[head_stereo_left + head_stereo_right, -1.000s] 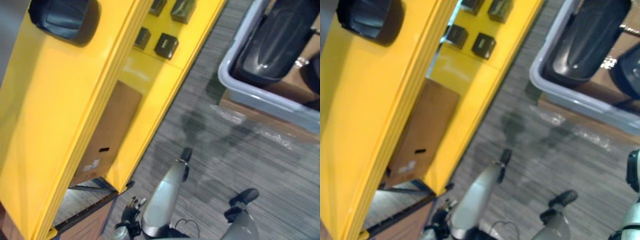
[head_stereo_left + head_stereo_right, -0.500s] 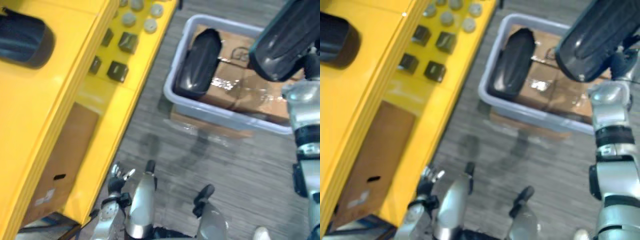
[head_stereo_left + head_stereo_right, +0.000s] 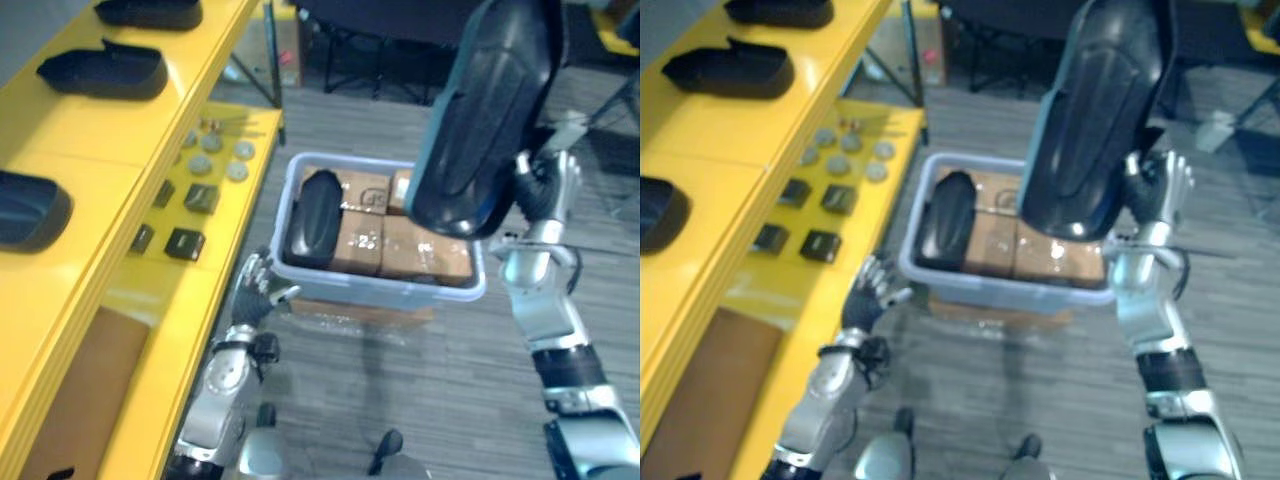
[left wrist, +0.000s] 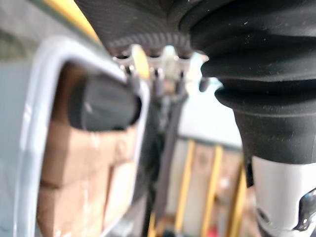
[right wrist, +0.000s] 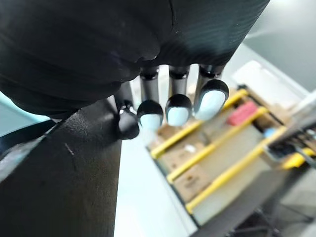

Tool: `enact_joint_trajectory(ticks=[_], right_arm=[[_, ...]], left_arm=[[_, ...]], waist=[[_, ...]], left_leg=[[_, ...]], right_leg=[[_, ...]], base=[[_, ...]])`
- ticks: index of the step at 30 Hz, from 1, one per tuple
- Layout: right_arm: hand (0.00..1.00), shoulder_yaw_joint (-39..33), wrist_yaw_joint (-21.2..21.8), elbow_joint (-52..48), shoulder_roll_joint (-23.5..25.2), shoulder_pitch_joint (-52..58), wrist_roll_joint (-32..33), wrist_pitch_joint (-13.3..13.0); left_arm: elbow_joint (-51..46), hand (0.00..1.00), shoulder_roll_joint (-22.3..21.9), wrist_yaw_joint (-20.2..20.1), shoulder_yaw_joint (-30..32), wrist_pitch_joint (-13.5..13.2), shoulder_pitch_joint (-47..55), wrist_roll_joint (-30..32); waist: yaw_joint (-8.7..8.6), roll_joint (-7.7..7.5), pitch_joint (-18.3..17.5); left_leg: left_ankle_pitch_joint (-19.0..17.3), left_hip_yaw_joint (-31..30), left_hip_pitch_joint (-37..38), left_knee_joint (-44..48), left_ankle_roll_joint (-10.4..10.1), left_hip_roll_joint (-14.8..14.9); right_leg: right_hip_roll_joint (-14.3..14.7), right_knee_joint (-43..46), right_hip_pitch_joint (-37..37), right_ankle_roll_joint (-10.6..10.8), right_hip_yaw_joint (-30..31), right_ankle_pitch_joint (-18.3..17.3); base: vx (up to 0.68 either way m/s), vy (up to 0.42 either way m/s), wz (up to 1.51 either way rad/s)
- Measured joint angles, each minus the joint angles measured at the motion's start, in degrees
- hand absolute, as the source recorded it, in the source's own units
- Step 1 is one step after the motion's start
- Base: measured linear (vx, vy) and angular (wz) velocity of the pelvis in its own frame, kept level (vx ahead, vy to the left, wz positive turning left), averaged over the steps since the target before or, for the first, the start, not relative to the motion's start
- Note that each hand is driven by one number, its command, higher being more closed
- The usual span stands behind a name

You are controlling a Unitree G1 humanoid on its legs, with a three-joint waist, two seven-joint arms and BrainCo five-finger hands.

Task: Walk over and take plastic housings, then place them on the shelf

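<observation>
Our right hand [image 3: 543,190] grips the big black housing [image 3: 480,110] by its edge, held high over the bin [image 3: 380,292], where a second housing [image 3: 313,218] lies. Our left hand [image 3: 255,290] hangs spread beside the bin, near the yellow shelf [image 3: 90,130].

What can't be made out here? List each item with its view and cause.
1. Right part of the bin: both eye views, covered by the raised housing.
2. Grip of the right hand: eye views, the contact lies behind the raised housing.
3. Nearest shelf housing: cut off by the left edge of both eye views.
4. The small parts left of the bin: eye views, too small to identify.
</observation>
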Motion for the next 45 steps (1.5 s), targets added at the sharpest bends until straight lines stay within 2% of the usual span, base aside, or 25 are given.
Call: enact_joint_trajectory(ticks=[1,3,4,9,10,11,14,18,22,34,42,45], right_arm=[[1.00,0.8,1.5,-0.7,0.6,0.5,-0.4,-0.5],[1.00,2.4,4.1,-1.8,0.9,1.1,-1.1,-1.3],[1.00,3.6,5.4,-2.0,1.0,1.8,-1.8,-2.2],[1.00,7.2,8.7,-2.0,2.2,3.1,-5.2,-4.3],[1.00,7.4,8.8,-2.0,2.3,3.1,-5.5,-4.7],[1.00,8.2,9.5,-2.0,2.5,3.1,-6.8,-5.3],[1.00,10.2,11.3,-1.1,2.6,3.1,-9.0,-6.8],[1.00,12.2,12.4,1.3,2.7,3.1,-10.7,-7.8],[1.00,12.2,12.6,3.0,2.7,3.1,-11.8,-8.9],[1.00,12.2,13.9,4.3,2.4,3.1,-15.2,-10.5],[1.00,13.1,14.9,4.7,2.2,4.2,-18.5,-11.4],[1.00,13.9,14.9,4.7,2.2,4.2,-18.5,-11.4]], left_arm=[[0.0,0.00,0.2,0.7,-0.3,0.5,-1.1,4.4],[0.0,0.00,0.2,2.0,-0.3,1.6,-2.7,9.3],[0.0,0.00,0.3,1.7,-0.3,2.0,-3.2,8.4],[1.1,0.00,0.2,-1.7,-1.4,5.9,-3.5,-3.7],[1.6,0.00,0.2,-2.2,-1.5,6.0,-3.5,-5.6],[2.6,0.00,0.2,-3.3,-1.7,6.4,-3.5,-11.2],[4.2,0.00,0.2,-5.1,-2.2,6.9,-3.5,-19.6],[4.9,0.00,0.2,-7.8,-2.2,8.0,-3.5,-28.4],[5.1,0.00,0.4,-9.2,-1.9,8.1,-3.4,-34.4],[5.1,0.00,2.2,-9.5,3.8,8.1,-3.4,-34.8],[5.0,0.00,2.4,-11.8,4.5,10.5,-3.4,-34.4],[5.0,0.00,2.4,-11.9,4.5,10.5,-3.4,-34.3]], waist=[[-0.63,-0.46,-0.5],[-0.70,-0.69,-0.6],[-0.74,-0.72,-0.9],[-0.91,-0.63,-1.9],[-0.90,-0.65,-2.0],[-0.91,-0.80,-2.2],[-1.07,-0.65,-3.5],[-1.54,-0.35,-5.1],[-1.73,-0.19,-5.2],[-2.14,0.21,-5.6],[-2.19,0.26,-7.9],[-2.17,0.33,-8.0]], left_leg=[[0.0,0.1,0.1,0.0,0.0,0.0],[0.0,0.9,1.0,-0.3,0.0,-0.1],[0.0,1.1,1.5,-0.7,0.0,-0.2],[0.3,2.0,2.0,-0.7,0.2,-0.3],[0.4,2.1,2.0,-0.7,0.2,-0.3],[0.5,2.4,2.1,-0.7,0.3,-0.5],[0.9,2.6,2.0,-0.9,0.5,-0.6],[1.7,2.5,2.1,-1.8,0.4,-0.7],[3.2,2.5,3.0,-4.2,0.4,-0.7],[4.3,2.4,3.2,-5.8,0.4,-1.0],[4.3,2.2,3.2,-5.9,0.4,-1.1],[4.5,2.1,3.2,-6.1,0.5,-1.1]], right_leg=[[0.0,0.0,0.0,0.0,0.1,0.0],[0.0,0.0,0.0,-0.1,0.9,0.2],[-0.1,0.0,0.0,-0.1,1.5,0.3],[-0.1,-0.1,0.0,-0.4,1.9,1.1],[-0.1,-0.1,0.0,-0.4,1.9,1.3],[-0.2,-0.4,0.0,-0.4,2.1,1.4],[-0.2,-1.1,0.0,-0.5,2.3,2.0],[-0.2,-1.1,-0.1,-0.7,2.1,2.1],[0.0,-1.2,-0.2,-0.9,1.9,2.2],[0.0,-2.1,-0.2,-0.8,1.5,2.8],[0.0,-2.2,-0.1,-0.7,1.4,2.9],[0.0,-2.2,0.0,-0.8,1.3,2.9]], base=[[0.00,0.018,-0.07],[-0.02,0.027,-0.20],[-0.05,0.041,-0.23],[-0.05,0.025,-0.08],[-0.07,0.022,-0.07],[-0.07,0.017,-0.08],[-0.07,0.013,-0.04],[-0.06,0.009,0.02],[-0.04,-0.001,0.01],[0.00,0.000,0.00],[0.00,0.001,0.00],[-0.04,0.010,0.02]])
